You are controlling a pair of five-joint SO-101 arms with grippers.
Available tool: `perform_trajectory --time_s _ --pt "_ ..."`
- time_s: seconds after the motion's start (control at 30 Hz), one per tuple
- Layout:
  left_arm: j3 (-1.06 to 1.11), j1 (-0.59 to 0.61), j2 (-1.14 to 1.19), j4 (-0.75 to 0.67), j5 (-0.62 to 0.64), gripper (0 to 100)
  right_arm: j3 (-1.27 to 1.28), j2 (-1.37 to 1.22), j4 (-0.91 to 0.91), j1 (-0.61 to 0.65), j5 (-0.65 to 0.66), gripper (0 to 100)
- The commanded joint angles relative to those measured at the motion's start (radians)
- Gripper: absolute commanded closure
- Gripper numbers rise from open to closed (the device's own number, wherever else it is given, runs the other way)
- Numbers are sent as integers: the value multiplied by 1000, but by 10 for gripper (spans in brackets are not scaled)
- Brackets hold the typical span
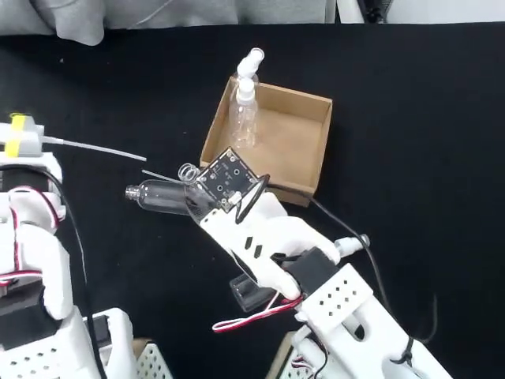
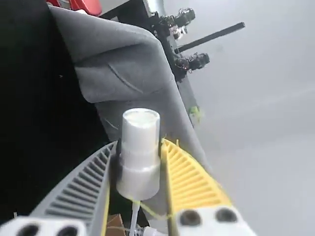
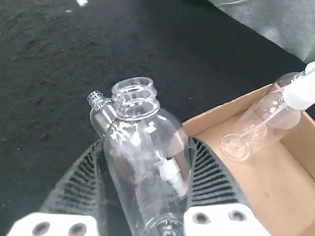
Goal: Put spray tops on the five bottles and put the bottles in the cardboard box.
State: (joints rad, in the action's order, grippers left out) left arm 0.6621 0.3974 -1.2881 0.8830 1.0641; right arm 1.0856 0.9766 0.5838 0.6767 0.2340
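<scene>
The capping step is in hand. The right arm's jaws are gripping a clear, round plastic bottle (image 3: 147, 167) by its body, mouth open and pointing away from the wrist, just beside the near-left corner of the shallow brown cardboard box (image 1: 312, 150). The left arm's jaws are clamping a white cylindrical spray top (image 2: 140, 162) well to the left of the box. Its thin, clear dip tube (image 1: 95, 148) is pointing toward the box and the held bottle, with its end short of the bottle's mouth.

A second clear, uncapped plastic bottle (image 1: 158, 196) is lying on its side on the black cloth-covered counter (image 1: 410, 197), left of the box's near-left corner and just behind the held one. Inside the box, against its far-left corner, clear bottles already wearing white spray tops (image 1: 246, 106) are leaning. There seem to be two, though they overlap and I cannot be sure.

As I judge it, the task is somewhere before the halfway mark. The next move is calling for alignment. The tube's tip has to be threaded into the held bottle's narrow mouth, so the two arms need to be meeting on one line. The tube is slender and likely springy, so it may be wandering off the opening. Once the top is seated and fastened, the bottle should be going into the box, and the lying bottle is waiting its turn.
</scene>
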Motion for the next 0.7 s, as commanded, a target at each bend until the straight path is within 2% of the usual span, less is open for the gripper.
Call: perform_trajectory --time_s 0.0,0.43,0.67 --pt "4 -79 -14 -20 5 972 -5 41 -37 -29 26 946" --pt "30 -96 -15 -21 3 971 -5 39 -37 -29 28 946" --pt "36 -182 -15 -20 -26 971 10 39 -41 -25 72 946"
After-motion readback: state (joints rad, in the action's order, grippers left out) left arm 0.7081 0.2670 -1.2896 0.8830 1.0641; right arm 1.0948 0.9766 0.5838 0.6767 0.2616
